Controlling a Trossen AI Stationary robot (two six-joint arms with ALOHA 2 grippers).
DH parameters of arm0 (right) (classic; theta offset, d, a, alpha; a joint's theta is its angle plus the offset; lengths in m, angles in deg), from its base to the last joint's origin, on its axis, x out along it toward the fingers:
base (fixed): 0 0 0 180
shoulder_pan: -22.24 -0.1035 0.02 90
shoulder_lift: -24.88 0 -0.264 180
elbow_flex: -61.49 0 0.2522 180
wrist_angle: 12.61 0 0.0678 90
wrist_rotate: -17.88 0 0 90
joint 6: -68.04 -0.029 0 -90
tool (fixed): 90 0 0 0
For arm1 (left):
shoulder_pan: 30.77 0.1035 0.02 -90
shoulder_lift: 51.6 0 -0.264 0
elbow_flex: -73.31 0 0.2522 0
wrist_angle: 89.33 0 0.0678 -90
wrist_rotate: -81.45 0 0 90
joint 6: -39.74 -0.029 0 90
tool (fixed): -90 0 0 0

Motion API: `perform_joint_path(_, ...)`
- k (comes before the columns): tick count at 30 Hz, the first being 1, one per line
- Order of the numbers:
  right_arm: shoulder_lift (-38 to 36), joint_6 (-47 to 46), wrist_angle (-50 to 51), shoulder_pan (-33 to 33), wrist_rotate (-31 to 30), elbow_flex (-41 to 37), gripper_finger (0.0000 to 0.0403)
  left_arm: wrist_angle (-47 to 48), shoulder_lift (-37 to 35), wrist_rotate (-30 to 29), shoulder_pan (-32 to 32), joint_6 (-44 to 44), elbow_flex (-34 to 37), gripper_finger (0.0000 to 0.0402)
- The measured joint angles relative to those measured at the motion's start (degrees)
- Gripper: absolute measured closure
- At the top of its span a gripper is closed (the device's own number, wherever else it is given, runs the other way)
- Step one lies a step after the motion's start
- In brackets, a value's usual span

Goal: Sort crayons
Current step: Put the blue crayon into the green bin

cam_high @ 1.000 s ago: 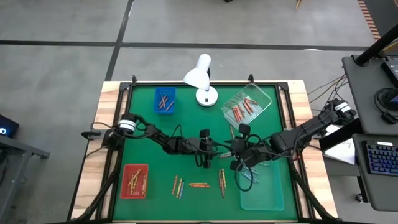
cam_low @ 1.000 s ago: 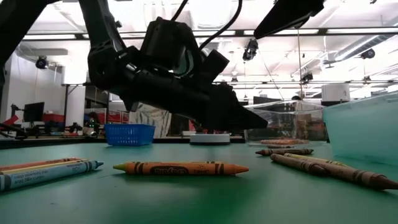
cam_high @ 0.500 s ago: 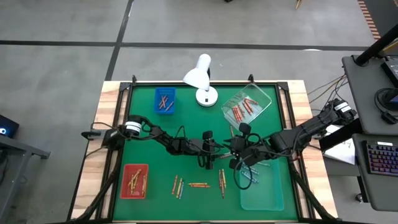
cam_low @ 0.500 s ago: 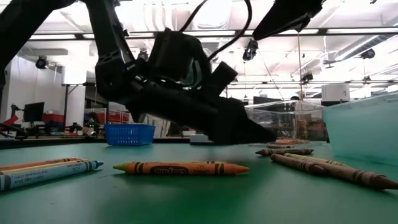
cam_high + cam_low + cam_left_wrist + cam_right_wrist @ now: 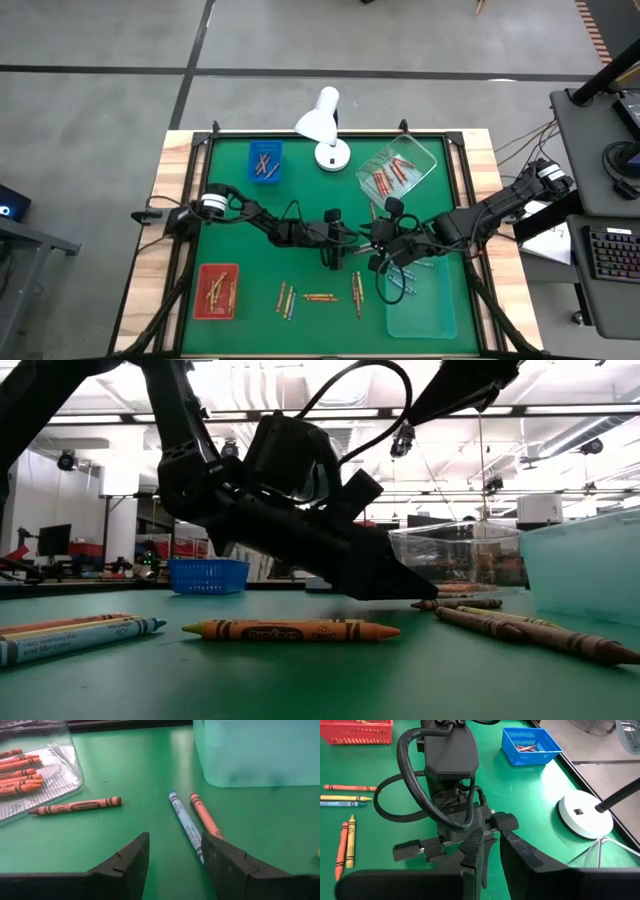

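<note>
From above, the green tabletop (image 5: pixel 240 200) carries a small blue basket (image 5: pixel 264 162) with a few crayons near its far left corner, a red tray (image 5: pixel 216 291) of crayons at the near left, a clear plastic tray (image 5: pixel 397 171) of reddish-orange crayons at the far right, and a pale translucent bin (image 5: pixel 422 306) at the near right. A white desk lamp (image 5: pixel 324 128) stands at the far edge. Loose crayons (image 5: pixel 320 297) lie in a scattered row along the near middle. The left pincer (image 5: pixel 352 238) and the right pincer (image 5: pixel 378 238) appear close beside each other over the centre, the left low and the right well above it.

At tabletop level, a yellow-orange crayon (image 5: pixel 291 630) lies across the foreground, a blue-tipped one (image 5: pixel 80 637) to its left, brown ones (image 5: pixel 530 633) to the right. The left arm's dark pincer (image 5: pixel 400 582) slants down just above the surface.

From the left wrist, its fingers (image 5: pixel 130 862) stand apart, holding nothing; a light blue crayon (image 5: pixel 185 822) and an orange one (image 5: pixel 205 816) lie side by side ahead, a brown-red one (image 5: pixel 75 806) beside the clear tray.

From the right wrist, its fingers (image 5: pixel 517 847) sit narrowly apart, with nothing visibly gripped.
</note>
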Motion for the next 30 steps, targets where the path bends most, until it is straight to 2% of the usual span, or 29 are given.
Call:
perform_joint_path(10,0.0,0.1,0.0,0.0,0.0,0.0,0.0351,1.0,0.0,-0.3,0.7,-0.5,0.1,0.0237)
perform_joint_path(20,0.0,-0.4,0.0,0.0,0.0,0.0,0.0351,3.6,-4.1,-3.1,1.0,-4.6,0.1,0.0237)
perform_joint_path(25,0.0,-0.5,0.0,0.0,0.0,0.0,0.0351,2.9,-3.9,2.9,0.5,1.3,0.1,0.0237)
perform_joint_path(30,0.0,-0.6,0.0,0.0,-0.1,0.0,0.0351,2.8,-3.4,3.3,-0.4,3.7,0.1,0.0237)
